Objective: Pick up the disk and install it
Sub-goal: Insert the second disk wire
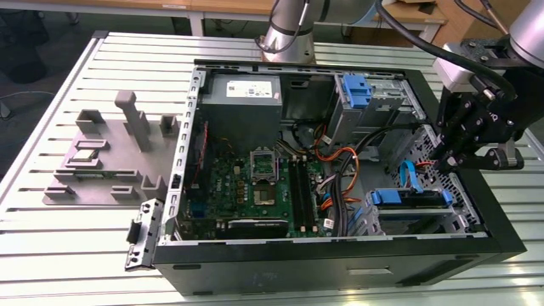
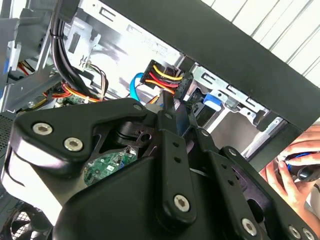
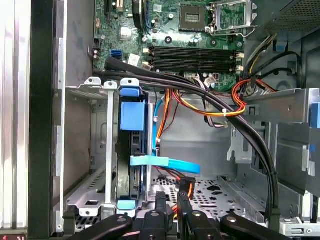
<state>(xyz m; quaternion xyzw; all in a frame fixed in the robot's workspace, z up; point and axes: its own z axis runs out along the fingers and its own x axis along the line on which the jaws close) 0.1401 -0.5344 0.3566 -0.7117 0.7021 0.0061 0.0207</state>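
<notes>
First wrist view: the gripper point(image 3: 172, 200), fingers nearly together and holding nothing, hangs beside the seated disk point(image 3: 131, 150).

Black steel computer case point(image 1: 340, 264) on a pale grey ribbed table point(image 1: 51, 242). Green circuit motherboard point(image 1: 255, 191) inside, with black memory slots point(image 3: 192, 54). Blue plastic bracket point(image 3: 132, 114) edging the dark disk point(image 3: 129, 165) in the silver metal drive cage point(image 3: 107, 150). Light blue flat data cable point(image 3: 165, 164) across it. Orange, red, yellow and black wire bundle point(image 3: 235, 102). Black linked gripper point(image 3: 170, 220). Grey moulded fixture block point(image 1: 111, 153) on the exterior view's left. Grey power supply box point(image 1: 246, 95) with a white sticker.
</notes>
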